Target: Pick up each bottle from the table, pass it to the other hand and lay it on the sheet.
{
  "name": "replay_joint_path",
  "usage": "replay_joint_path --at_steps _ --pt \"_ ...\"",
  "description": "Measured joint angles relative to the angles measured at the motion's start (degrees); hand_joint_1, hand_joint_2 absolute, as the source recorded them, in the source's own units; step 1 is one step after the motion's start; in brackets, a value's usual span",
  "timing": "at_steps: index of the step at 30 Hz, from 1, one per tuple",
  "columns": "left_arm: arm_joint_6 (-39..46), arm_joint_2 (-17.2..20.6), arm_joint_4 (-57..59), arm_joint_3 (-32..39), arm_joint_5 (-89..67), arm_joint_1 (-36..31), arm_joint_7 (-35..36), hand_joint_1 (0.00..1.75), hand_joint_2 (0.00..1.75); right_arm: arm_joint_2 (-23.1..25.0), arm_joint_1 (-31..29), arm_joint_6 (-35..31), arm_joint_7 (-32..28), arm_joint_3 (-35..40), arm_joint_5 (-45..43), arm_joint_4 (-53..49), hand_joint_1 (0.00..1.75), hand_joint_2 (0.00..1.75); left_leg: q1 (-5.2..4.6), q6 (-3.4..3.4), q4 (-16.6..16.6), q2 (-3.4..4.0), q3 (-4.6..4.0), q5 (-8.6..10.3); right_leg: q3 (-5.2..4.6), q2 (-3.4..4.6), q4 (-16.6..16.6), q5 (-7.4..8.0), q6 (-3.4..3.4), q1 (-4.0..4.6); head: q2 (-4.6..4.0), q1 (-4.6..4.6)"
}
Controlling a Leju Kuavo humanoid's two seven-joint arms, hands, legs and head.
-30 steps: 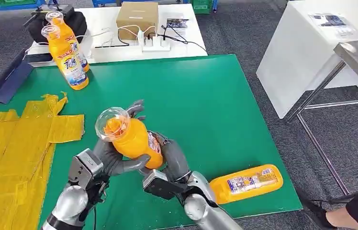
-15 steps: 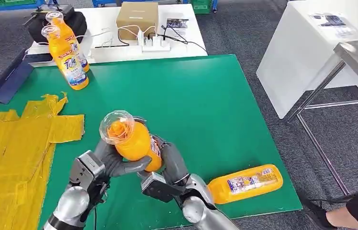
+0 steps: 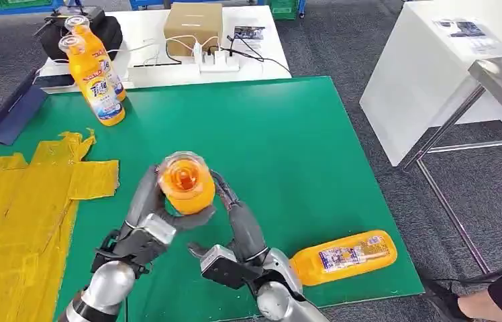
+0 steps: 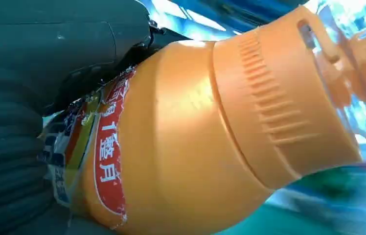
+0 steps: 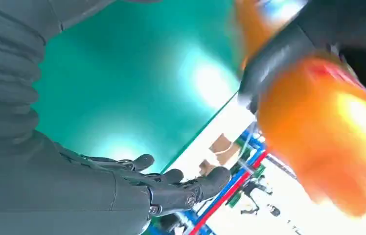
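Bottle [image 3: 186, 182], orange with a clear cap, sits upright in my left hand [image 3: 146, 221] above the green mat [image 3: 288, 147], cap pointing up at my head camera. My right hand [image 3: 238, 231] is just beside it, fingers spread and holding nothing. A second bottle [image 3: 344, 256] lies on its side near the mat's near edge; two more [image 3: 94, 77] stand at the far corner. The yellow sheet [image 3: 13, 215] lies to my left.

From my left wrist, the bottle's ribbed neck sticks out clear of my hand, the red label nearer my palm [image 4: 19, 122].

From my right wrist, my fingers [image 5: 181, 188] hang apart over the mat, the bottle a blurred orange shape nearby.
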Motion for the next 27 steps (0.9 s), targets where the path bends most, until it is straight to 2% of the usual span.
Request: replay_joint_path --at_steps 2,3,6,11,17,25,26,27 --pt "-0.62 2.14 6.47 0.24 -11.73 -3.58 5.39 1.75 1.75 -1.04 0.66 1.43 1.43 -0.67 2.59 -1.87 0.0 1.75 0.01 -0.05 0.0 0.01 0.0 0.04 -0.01 0.01 0.01 0.07 -0.1 0.01 0.0 0.0" --pt "-2.69 3.98 13.75 0.2 -18.45 -7.13 7.24 1.75 1.75 -2.12 0.96 2.93 2.86 -0.92 5.03 -2.99 0.0 1.75 0.01 -0.05 0.0 0.05 0.03 0.05 -0.01 0.06 0.02 0.07 -0.1 0.01 0.0 -0.02" --pt "-4.28 6.2 26.24 0.09 -21.39 -11.18 7.05 1.75 1.75 -4.49 1.07 4.8 4.43 -0.9 8.73 -3.49 0.0 1.75 0.03 -0.04 0.0 0.19 0.05 0.07 -0.02 0.16 0.03 0.09 -0.09 0.0 0.0 0.0" --pt "-4.44 8.28 40.32 -0.18 -22.48 -13.88 8.49 1.75 1.75 -10.08 2.5 7.08 5.24 -0.37 11.45 -3.84 0.0 1.75 0.0 -0.03 0.02 0.18 0.0 0.06 -0.01 0.17 0.02 0.08 -0.08 -0.03 0.0 -0.02" --pt "-6.36 9.26 49.64 -0.2 -22.61 -16.48 9.38 1.75 1.75 -17.43 4.93 8.83 5.81 -0.76 10.64 -4.91 0.0 1.75 -0.03 -0.01 0.02 -0.17 -0.07 -0.02 0.12 -0.1 -0.02 -0.06 0.07 -0.05 0.0 0.02" --pt "-6.84 9.37 54.0 -0.2 -22.68 -18.48 9.58 1.75 1.75 -20.46 6.13 9.05 6.07 -1.02 10.49 -6.01 0.0 1.75 -0.04 -0.06 0.01 -0.04 0.14 -0.05 0.16 -0.02 0.02 -0.02 0.03 -0.01 0.0 0.0" --pt "-7.08 9.37 54.28 -0.2 -22.68 -18.56 9.58 0.96 1.75 -20.74 6.26 9.22 6.51 -1.09 10.51 -6.11 0.0 1.75 -0.04 -0.06 0.01 -0.04 0.19 -0.05 0.2 -0.02 0.02 -0.02 0.02 -0.01 0.0 0.0" --pt "-7.26 9.37 54.46 -0.18 -22.5 -18.59 9.58 0.0 1.75 -21.05 6.43 9.55 6.93 -1.22 10.44 -6.18 0.0 1.75 -0.03 -0.06 0.01 -0.04 0.26 -0.05 0.25 -0.03 0.02 -0.02 0.02 -0.01 0.0 0.0"
